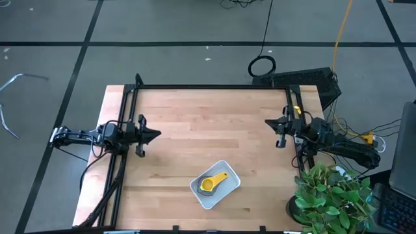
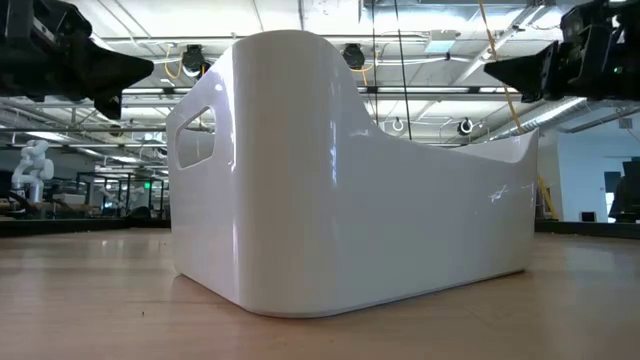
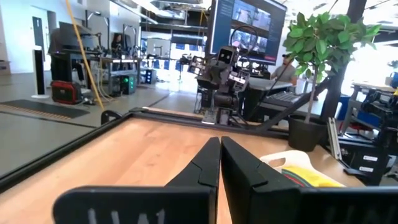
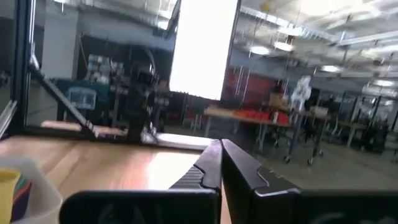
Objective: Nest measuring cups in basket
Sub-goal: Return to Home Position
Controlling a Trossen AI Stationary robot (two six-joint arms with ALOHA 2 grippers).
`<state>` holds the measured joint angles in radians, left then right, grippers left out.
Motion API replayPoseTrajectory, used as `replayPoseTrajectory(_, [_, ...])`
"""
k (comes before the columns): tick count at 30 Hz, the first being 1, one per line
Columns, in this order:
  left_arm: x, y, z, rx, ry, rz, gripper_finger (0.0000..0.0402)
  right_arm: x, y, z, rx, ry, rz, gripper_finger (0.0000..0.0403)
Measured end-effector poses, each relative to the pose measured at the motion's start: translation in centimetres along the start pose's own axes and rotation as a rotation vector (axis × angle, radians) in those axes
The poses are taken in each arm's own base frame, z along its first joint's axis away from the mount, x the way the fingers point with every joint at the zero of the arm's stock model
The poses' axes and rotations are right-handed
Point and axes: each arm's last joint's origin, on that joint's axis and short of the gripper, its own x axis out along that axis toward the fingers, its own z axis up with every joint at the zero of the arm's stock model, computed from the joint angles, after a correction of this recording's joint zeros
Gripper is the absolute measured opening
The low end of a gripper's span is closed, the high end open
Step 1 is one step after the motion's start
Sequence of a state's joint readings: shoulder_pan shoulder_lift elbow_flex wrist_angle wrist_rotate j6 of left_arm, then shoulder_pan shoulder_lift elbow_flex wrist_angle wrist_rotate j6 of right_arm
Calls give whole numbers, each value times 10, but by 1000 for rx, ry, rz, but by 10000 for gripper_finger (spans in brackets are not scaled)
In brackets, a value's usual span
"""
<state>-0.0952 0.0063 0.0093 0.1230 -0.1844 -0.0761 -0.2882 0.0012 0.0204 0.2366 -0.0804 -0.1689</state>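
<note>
The white basket [image 1: 216,185] rests on its base on the table near the near edge, and fills the low view [image 2: 350,180]. Inside it the measuring cups [image 1: 212,183] lie nested, the yellow one on top with its handle pointing to the far right; colours under it barely show. My left gripper [image 1: 158,136] hovers shut at the table's left side, above the wood. My right gripper [image 1: 267,123] hovers shut at the right side. In the left wrist view the basket's rim [image 3: 283,160] and the yellow cup [image 3: 311,176] show.
A potted green plant [image 1: 331,198] stands at the table's near right corner. A black frame [image 1: 208,87] runs along the far edge and both sides. Bare wood lies between the two grippers and the basket.
</note>
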Motion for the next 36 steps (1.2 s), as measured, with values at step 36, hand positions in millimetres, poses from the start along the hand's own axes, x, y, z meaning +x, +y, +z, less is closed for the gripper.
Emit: replayPoseTrajectory(36, [0,0,0,2,-1,0,44,0,-1,3,-3,-35,-7,0])
